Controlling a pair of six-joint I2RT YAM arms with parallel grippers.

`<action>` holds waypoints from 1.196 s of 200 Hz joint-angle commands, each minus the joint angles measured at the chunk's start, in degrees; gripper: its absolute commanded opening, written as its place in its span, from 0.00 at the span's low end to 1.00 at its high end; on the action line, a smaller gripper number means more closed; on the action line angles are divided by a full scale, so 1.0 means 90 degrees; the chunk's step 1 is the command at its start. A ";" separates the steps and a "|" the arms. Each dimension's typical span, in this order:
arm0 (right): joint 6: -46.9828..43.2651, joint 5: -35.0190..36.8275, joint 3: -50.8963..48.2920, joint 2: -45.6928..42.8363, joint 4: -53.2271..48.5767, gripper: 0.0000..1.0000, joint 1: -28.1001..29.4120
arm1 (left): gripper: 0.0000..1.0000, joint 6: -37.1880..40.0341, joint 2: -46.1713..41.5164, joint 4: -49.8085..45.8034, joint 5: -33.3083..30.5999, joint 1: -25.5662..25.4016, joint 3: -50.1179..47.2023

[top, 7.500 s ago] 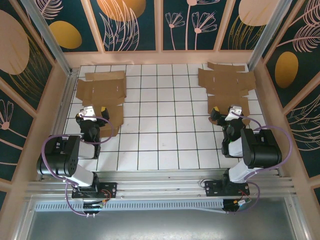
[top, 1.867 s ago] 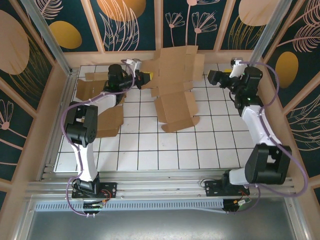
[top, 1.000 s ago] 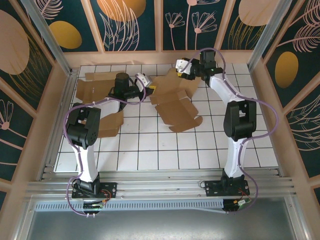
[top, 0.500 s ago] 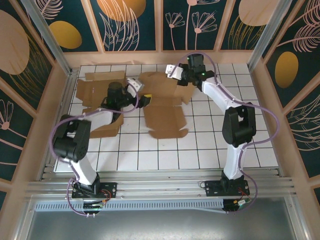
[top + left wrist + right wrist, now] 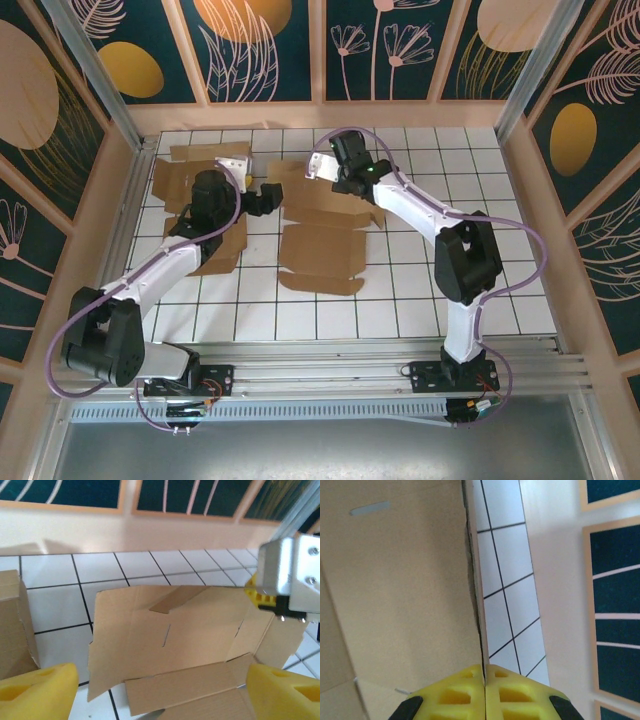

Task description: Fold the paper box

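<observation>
The flat brown cardboard box blank (image 5: 325, 240) is seen toward the white tiled table's (image 5: 420, 290) far edge, its rim pinched by the right gripper (image 5: 484, 672). The wide-spread left gripper (image 5: 268, 200) is best guided squarely onto its left side.

No readable text, label, brand, number or sign on any surface in view.

- The right gripper (image 5: 485, 680), at 6 o'clock, pinches the paper box's edge, yellow fingers (image 5: 451, 696) pressed together.
- The flat paper box (image 5: 395, 590) spreads from 7 to 12 o'clock, with a slot (image 5: 369, 508) at 11.
- The tiled table (image 5: 506, 580) runs from 12 to 5 o'clock.
</observation>
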 commanded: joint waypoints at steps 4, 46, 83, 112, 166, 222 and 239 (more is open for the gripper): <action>-0.0004 0.0515 -0.0188 -0.0426 -0.0100 0.07 0.0128 | 0.84 0.1613 0.0458 0.0000 0.0654 -0.0035 0.0173; 0.0129 0.0608 -0.0306 -0.0475 -0.0137 0.07 0.0225 | 0.79 0.3127 0.1437 0.1133 0.0937 -0.0301 0.0515; 0.0129 0.0749 -0.0465 -0.0643 -0.0025 0.07 0.0287 | 0.82 0.3361 0.2288 0.2116 0.0067 -0.0406 0.0964; 0.0137 0.0764 -0.0505 -0.0752 0.0094 0.07 0.0341 | 0.76 0.3207 0.2776 0.2493 0.0057 -0.0420 0.1340; 0.0479 0.0763 -0.0639 -0.0795 0.0063 0.08 0.0476 | 0.31 0.3051 0.3180 0.2742 0.0375 -0.0479 0.1437; 0.1938 -0.0628 -0.0874 -0.1519 -0.0246 0.31 0.0522 | 0.04 0.3428 0.3226 0.4009 0.0275 -0.0608 0.0731; 0.2669 -0.1510 -0.0837 -0.2028 -0.0437 0.47 0.0407 | 0.01 0.3653 0.3238 0.4649 0.0389 -0.0611 0.0350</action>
